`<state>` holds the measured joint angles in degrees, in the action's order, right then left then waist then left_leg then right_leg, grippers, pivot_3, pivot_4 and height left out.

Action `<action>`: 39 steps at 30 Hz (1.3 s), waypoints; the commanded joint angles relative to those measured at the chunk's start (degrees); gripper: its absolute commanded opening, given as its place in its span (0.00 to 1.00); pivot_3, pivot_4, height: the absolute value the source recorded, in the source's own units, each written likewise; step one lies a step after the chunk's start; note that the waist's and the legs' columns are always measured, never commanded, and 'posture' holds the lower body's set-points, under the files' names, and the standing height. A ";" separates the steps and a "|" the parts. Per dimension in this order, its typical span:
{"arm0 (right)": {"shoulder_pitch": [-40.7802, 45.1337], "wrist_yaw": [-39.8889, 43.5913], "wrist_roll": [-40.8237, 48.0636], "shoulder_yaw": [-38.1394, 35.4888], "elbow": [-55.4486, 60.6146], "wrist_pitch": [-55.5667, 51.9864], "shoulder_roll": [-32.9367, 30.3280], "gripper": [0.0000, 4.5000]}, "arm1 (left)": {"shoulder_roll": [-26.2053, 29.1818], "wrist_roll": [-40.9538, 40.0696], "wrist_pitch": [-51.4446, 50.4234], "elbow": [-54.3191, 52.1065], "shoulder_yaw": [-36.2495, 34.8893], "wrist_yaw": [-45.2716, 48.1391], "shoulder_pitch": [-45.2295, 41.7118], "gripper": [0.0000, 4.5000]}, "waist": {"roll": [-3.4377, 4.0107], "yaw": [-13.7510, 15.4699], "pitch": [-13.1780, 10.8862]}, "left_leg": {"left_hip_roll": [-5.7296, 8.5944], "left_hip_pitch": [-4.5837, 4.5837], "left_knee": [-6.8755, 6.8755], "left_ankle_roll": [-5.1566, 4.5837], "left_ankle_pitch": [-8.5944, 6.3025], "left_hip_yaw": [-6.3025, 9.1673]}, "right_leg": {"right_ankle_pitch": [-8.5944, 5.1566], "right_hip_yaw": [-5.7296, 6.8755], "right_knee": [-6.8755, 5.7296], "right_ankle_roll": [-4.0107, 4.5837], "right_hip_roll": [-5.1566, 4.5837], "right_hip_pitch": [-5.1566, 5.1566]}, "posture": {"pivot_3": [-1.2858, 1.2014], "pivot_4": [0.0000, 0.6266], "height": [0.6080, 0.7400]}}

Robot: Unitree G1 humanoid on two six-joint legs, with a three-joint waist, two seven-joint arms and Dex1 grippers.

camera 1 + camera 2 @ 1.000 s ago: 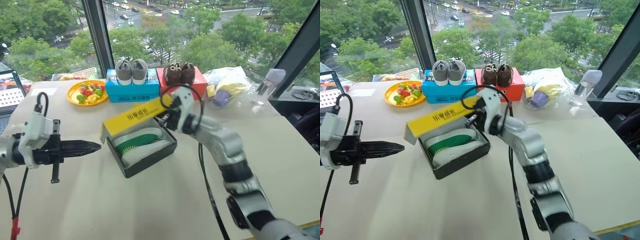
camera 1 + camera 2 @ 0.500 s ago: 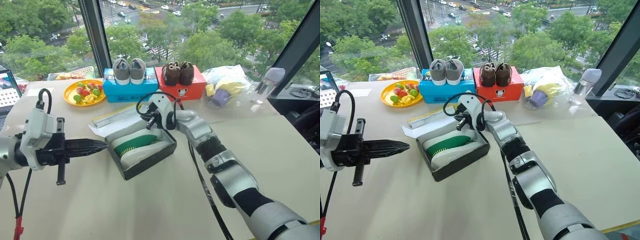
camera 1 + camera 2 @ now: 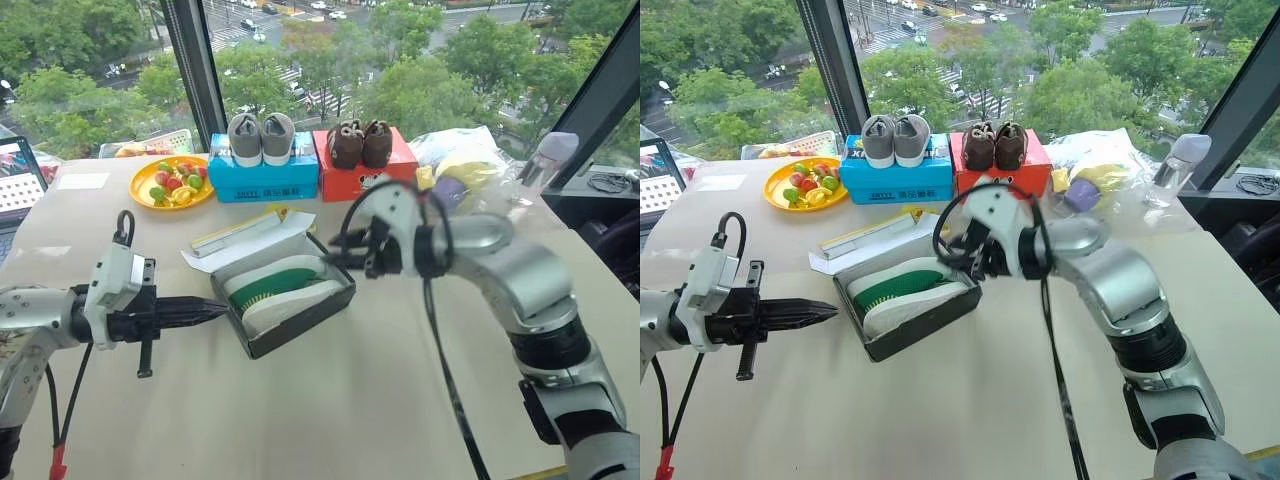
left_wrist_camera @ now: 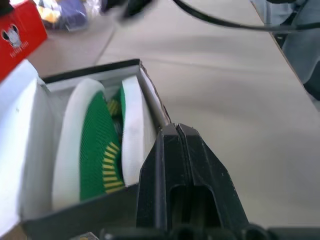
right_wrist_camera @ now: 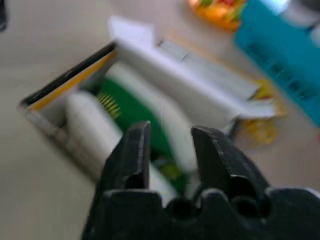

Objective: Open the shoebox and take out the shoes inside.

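The shoebox (image 3: 290,305) sits mid-frame on the tabletop (image 3: 330,410), lid flopped back behind it, shoes (image 3: 278,290) inside. Left gripper (image 3: 215,309) is just left of the box, right gripper (image 3: 335,255) at its upper right corner. Two more boxes (image 3: 265,180) with shoes on top line up behind, plate (image 3: 175,185) upper left.

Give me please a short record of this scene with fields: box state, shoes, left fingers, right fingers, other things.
box state: shoebox open, lid folded back flat on the table behind it
shoes: shoes lie inside, on their sides, green and white
left fingers: left gripper shut, empty, close by the box's near left side
right fingers: right gripper apart, empty, over the box
other things: blue box with grey pair, red box with brown pair, fruit plate
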<state>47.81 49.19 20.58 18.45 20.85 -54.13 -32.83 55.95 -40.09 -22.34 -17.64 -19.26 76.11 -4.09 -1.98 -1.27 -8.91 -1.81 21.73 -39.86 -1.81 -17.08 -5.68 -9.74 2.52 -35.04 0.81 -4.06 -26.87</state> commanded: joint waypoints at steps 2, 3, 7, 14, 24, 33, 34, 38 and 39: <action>5.58 2.39 -5.07 6.78 -1.89 7.92 1.83 0.79 | 1.07 0.90 1.31 1.13 -0.81 1.87 0.41 0.00 | 0.00 0.03 0.00 | -0.02 -0.03 -0.05 0.04 0.04 0.01 | 0.01 -0.02 -0.08 0.01 0.04 0.00 | 0.52 0.24 0.93; 6.46 3.00 -6.01 8.03 -3.11 9.49 2.43 0.87 | 1.11 0.94 1.33 1.27 -0.98 2.07 0.56 0.00 | 0.00 0.04 0.00 | -0.04 -0.07 -0.10 0.07 0.06 0.01 | 0.01 -0.04 -0.11 0.01 0.09 0.01 | 0.52 0.24 0.93; 8.99 5.79 -8.54 11.52 -8.40 13.81 4.95 0.87 | 0.84 1.04 1.42 0.73 -1.70 2.00 1.60 0.00 | 0.00 0.30 0.00 | -0.10 -0.16 -0.20 0.12 0.10 0.04 | 0.02 -0.04 -0.22 0.03 0.16 0.07 | 0.52 0.24 0.93; 9.62 11.12 -11.50 14.78 -16.73 19.77 7.55 0.87 | 0.12 0.61 1.33 -2.34 -3.63 0.36 5.40 0.00 | 0.00 0.46 0.00 | -0.09 0.02 -0.23 0.09 0.09 0.03 | 0.09 -0.02 -0.16 0.15 0.09 0.00 | 0.52 0.24 0.93; 8.36 18.32 -15.80 18.15 -31.83 24.61 10.52 0.87 | -0.40 0.20 1.32 -4.13 -4.74 -1.39 7.60 0.00 | 0.00 0.43 0.00 | -0.09 0.04 -0.26 0.10 0.09 0.04 | 0.09 0.01 -0.18 0.15 0.10 -0.03 | 0.52 0.24 0.93; 9.58 18.88 -19.37 17.65 -43.51 27.20 13.99 0.63 | -0.65 0.67 1.86 -3.92 -4.18 -2.00 7.09 0.00 | 0.02 0.58 0.00 | -0.11 -0.77 -0.20 0.11 0.10 0.06 | -0.01 -0.01 -0.24 0.16 0.08 0.66 | 0.52 0.24 0.93; 9.78 18.79 -19.59 17.26 -44.15 27.46 14.38 0.56 | -0.67 0.71 1.91 -3.86 -4.08 -2.06 6.93 0.00 | 0.03 0.72 0.00 | -0.10 -0.76 -0.22 0.13 0.11 0.08 | -0.01 0.00 -0.29 0.17 0.08 0.66 | 0.52 0.24 0.93; 10.32 19.06 -20.11 16.28 -45.10 27.91 15.29 0.27 | -0.57 0.76 1.73 -3.57 -3.58 -2.23 6.20 0.00 | 0.02 0.71 0.00 | -0.09 -0.73 -0.21 0.15 0.14 0.11 | 0.04 0.02 -0.32 0.23 0.05 0.63 | 0.52 0.24 0.93; 10.37 19.12 -20.14 16.12 -45.07 27.97 15.38 0.20 | -0.56 0.79 1.73 -3.53 -3.49 -2.22 6.07 0.00 | 0.02 0.66 0.00 | -0.09 -0.73 -0.21 0.15 0.14 0.11 | 0.04 0.02 -0.32 0.23 0.05 0.63 | 0.52 0.24 0.93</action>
<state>58.40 68.69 2.96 34.64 -22.59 -25.94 -17.15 55.49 -39.17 -21.51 -20.42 -22.30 74.13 2.70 -1.96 -0.60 -8.91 -1.90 21.00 -40.07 -1.66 -16.94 -5.57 -9.70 2.54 -35.36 1.04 -4.01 -26.24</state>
